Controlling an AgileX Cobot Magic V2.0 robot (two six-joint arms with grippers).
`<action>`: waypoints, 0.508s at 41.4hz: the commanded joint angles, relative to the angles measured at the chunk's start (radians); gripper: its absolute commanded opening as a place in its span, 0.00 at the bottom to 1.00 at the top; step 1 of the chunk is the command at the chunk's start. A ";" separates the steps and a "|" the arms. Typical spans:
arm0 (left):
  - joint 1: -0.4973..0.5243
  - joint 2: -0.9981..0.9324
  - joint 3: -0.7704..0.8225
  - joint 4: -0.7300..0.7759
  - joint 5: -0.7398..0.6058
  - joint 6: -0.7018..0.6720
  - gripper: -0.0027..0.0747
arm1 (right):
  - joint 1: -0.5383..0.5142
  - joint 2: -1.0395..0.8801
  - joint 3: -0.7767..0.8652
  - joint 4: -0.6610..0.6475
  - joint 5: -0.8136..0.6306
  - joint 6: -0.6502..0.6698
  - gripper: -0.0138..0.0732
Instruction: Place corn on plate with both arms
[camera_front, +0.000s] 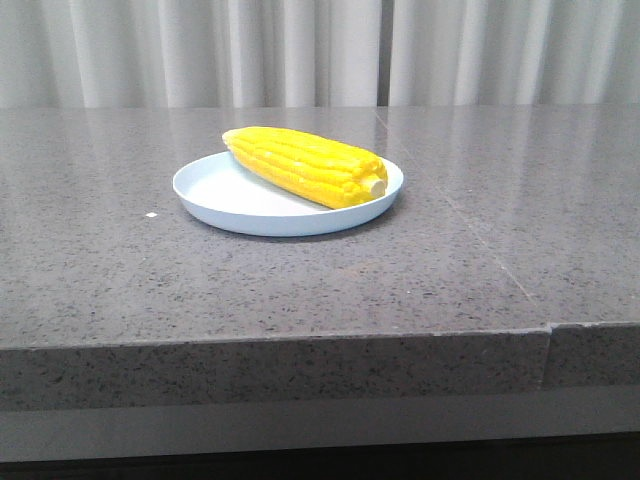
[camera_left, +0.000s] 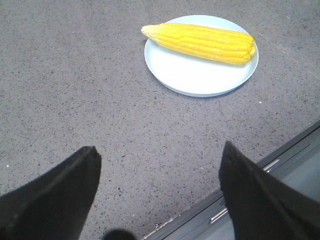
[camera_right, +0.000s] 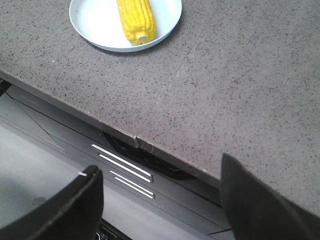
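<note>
Both arms: I see them only in my wrist views
Left gripper (camera_left: 157, 192): spread wide, holding nothing
Corn (camera_front: 305, 165): lying across the plate (camera_front: 230, 205), stub toward my right
Right gripper (camera_right: 157, 200): spread wide, holding nothing

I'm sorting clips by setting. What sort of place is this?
Probably a staged lab or test bench, not a home kitchen: a speckled grey stone counter bearing only a plate with corn, and pale curtains closing off the back.
</note>
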 joint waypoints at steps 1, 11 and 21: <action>-0.008 0.002 -0.027 0.000 -0.091 -0.008 0.67 | -0.001 -0.020 -0.008 -0.013 -0.075 -0.014 0.76; -0.008 0.002 -0.027 0.000 -0.090 -0.008 0.65 | -0.001 -0.023 -0.005 -0.013 -0.076 -0.014 0.63; -0.008 0.002 -0.027 0.000 -0.090 -0.008 0.31 | -0.001 -0.023 -0.005 -0.013 -0.076 -0.014 0.16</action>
